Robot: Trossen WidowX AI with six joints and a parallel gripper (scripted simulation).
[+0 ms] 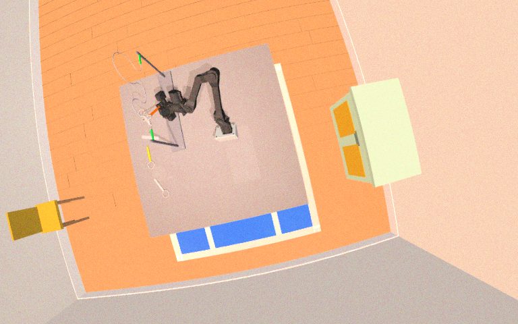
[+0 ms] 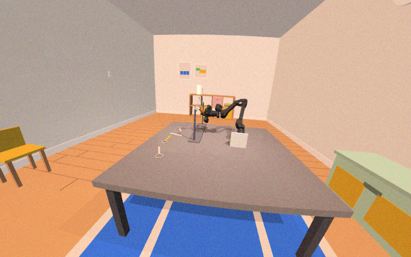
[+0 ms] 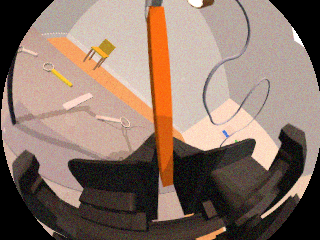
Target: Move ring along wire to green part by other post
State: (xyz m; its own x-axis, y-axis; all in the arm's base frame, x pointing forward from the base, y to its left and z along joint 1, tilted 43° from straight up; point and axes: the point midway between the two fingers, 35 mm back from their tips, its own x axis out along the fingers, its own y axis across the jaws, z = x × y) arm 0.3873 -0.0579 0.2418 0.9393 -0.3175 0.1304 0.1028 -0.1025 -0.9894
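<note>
Ring (image 1: 141, 113) sits beyond pincer (image 1: 159, 107) clenched on orange handle (image 1: 154, 111); handle axis crosses wire (image 1: 134, 102), nearer green end (image 1: 151, 133).

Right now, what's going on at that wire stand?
The arm's end effector is shut on the orange handle, carrying the ring partway along the wire, between the two posts. In the top view the handle sits nearer the green section by the closer post than the green section by the far one. Three spare rings, one with a yellow handle and two with white handles, lie untouched on the table.
</note>
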